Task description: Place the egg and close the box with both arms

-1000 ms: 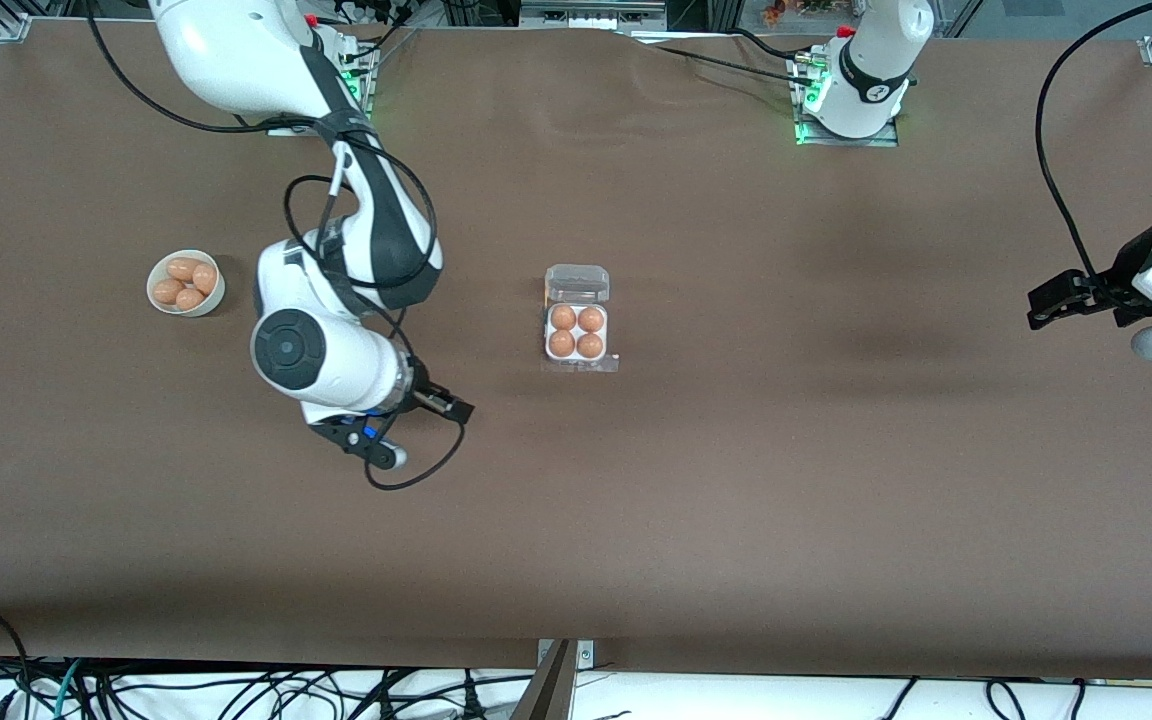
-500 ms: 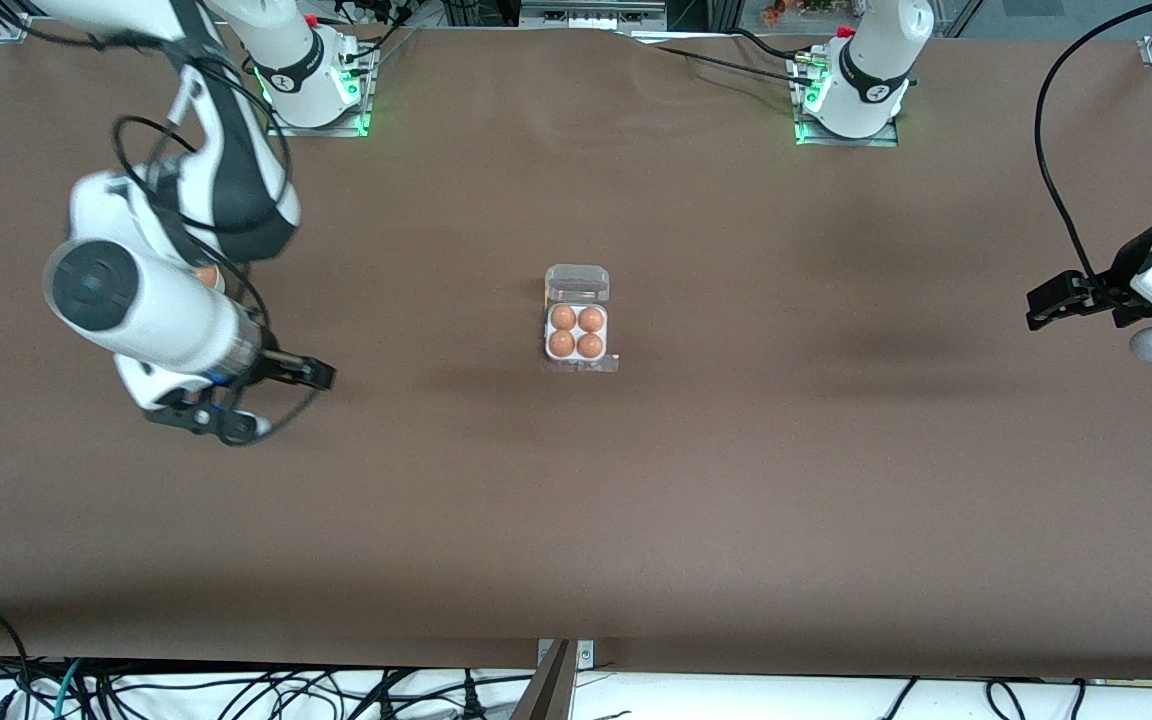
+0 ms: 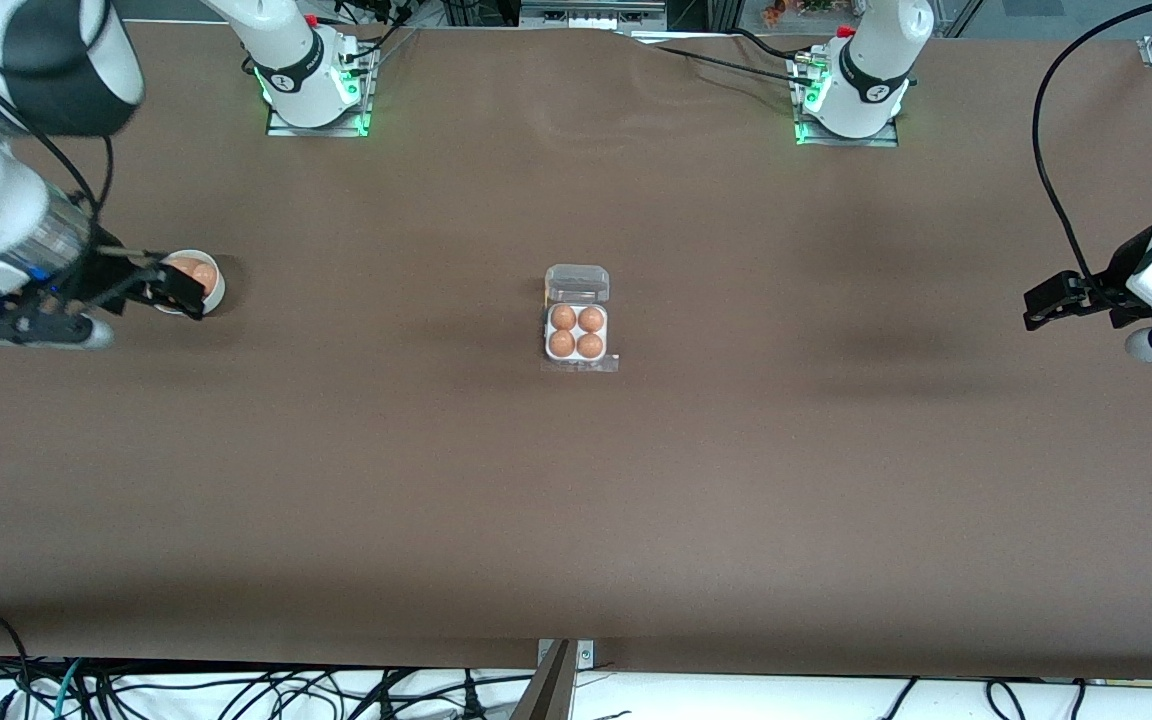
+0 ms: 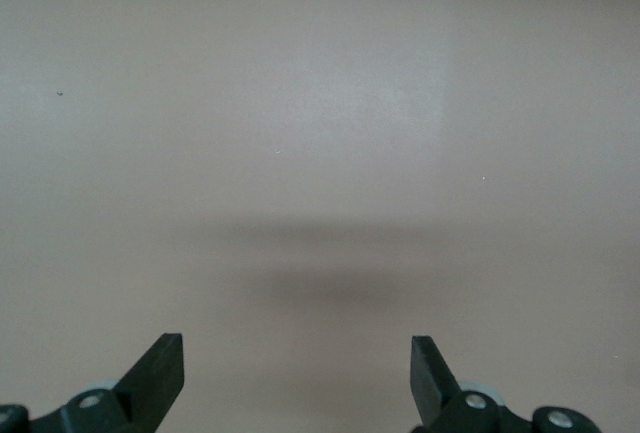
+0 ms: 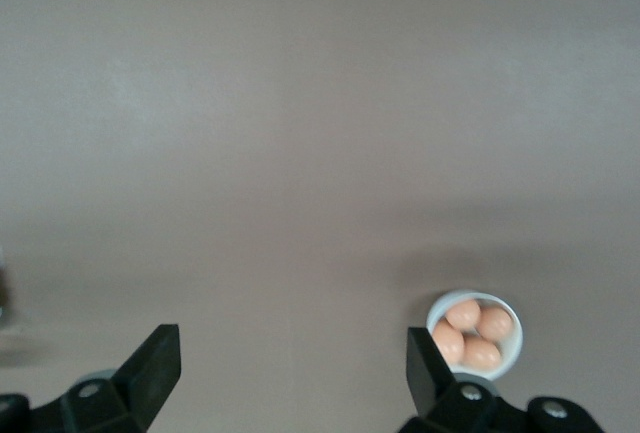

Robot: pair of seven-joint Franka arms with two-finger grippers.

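Observation:
The box (image 3: 576,357) sits mid-table with its clear lid (image 3: 577,283) open and hinged back toward the robots' bases. Four orange-brown eggs fill its cells, one being this egg (image 3: 563,317). My right gripper (image 3: 172,287) is open and empty, up over the white bowl (image 3: 208,276) of eggs at the right arm's end. In the right wrist view the right gripper (image 5: 290,363) is wide open, with the bowl (image 5: 474,335) beside one finger. My left gripper (image 3: 1036,308) waits open and empty at the left arm's end; the left wrist view shows the gripper (image 4: 297,368) over bare table.
The bowl holds several loose eggs and is partly covered by my right gripper in the front view. Brown table surface (image 3: 576,520) spreads on all sides of the box. Cables hang along the table edge nearest the front camera.
My right arm has swung away from the box toward the right arm's end of the table and now hangs over the bowl. The left arm and the box have not moved.

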